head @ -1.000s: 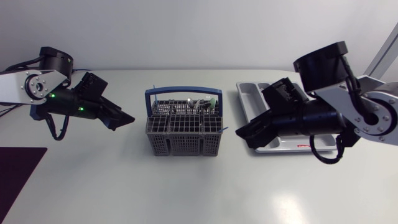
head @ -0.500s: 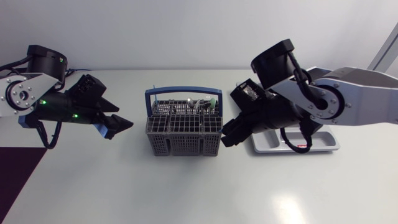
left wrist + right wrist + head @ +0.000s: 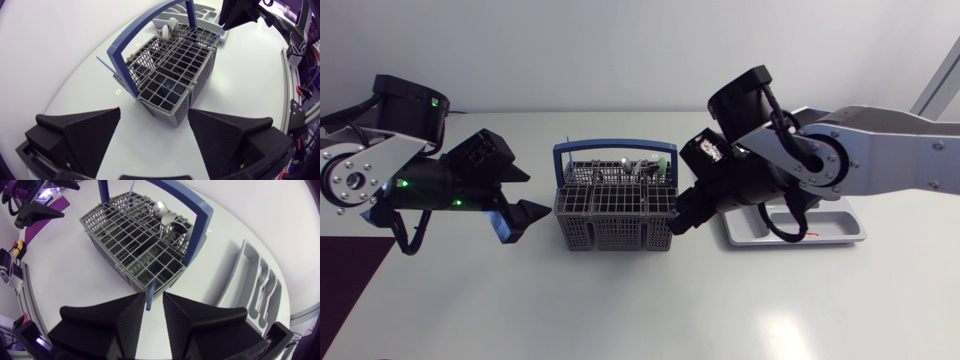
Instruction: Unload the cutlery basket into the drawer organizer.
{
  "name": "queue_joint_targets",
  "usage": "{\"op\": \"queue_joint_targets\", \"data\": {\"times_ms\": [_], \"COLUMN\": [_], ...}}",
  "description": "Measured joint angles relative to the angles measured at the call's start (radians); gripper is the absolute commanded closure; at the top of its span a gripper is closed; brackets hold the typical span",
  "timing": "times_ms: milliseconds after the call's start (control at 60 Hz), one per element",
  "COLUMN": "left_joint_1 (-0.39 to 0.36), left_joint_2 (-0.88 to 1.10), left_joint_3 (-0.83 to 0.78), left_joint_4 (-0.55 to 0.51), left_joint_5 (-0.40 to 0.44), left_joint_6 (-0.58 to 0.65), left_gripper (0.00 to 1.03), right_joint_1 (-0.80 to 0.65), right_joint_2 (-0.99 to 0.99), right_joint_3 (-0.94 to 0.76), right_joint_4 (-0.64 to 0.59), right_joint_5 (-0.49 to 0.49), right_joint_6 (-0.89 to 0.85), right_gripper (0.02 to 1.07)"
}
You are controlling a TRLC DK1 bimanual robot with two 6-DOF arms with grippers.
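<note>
The cutlery basket stands in the middle of the table. It is grey mesh, and a blue handle arches over its 12 o'clock side. Spoons and other cutlery stand upright in the rear compartments, under the handle. The front compartments look empty, though the mesh hides their floors.

The drawer organizer, a pale grey tray with long slots, lies at 3 o'clock of the basket. It is near the basket without touching it, and the right arm crosses over most of it.

The left gripper hangs at 9 o'clock of the basket, just beside its wall. It is spread wide and holds nothing.

The right gripper sits at the basket's 3 o'clock corner with only a narrow gap between its fingers. A thin blue stick rises from that corner into the gap. It seems to rest against one finger and to be clear of the other. A second blue stick pokes out at the 9 o'clock corner.

The widest open room is the bare tabletop at 6 o'clock of the basket. At 12 o'clock the table's far edge runs close behind the handle.

A small red mark on the organizer's front rim is too small to read.
</note>
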Motion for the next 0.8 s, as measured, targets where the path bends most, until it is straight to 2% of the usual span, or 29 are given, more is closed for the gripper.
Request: {"op": "queue_joint_targets", "data": {"times_ms": [300, 633, 800], "left_joint_1": [-0.016, -0.016, -0.016], "left_joint_2": [-0.005, -0.008, -0.02], "left_joint_3": [-0.025, -0.052, -0.071], "left_joint_4": [0.035, 0.052, 0.068], "left_joint_5": [-0.01, -0.011, -0.011], "left_joint_6": [0.001, 0.02, 0.023], "left_gripper": [0.06, 0.06, 0.06], "right_joint_1": [0.007, 0.033, 0.033], "right_joint_2": [0.008, 0.007, 0.001], "right_joint_3": [0.002, 0.007, 0.015], "right_joint_4": [0.001, 0.003, 0.002], "right_joint_5": [0.019, 0.042, 0.044], "right_joint_6": [-0.006, -0.011, -0.011], "right_gripper": [0.88, 0.9, 0.86]}}
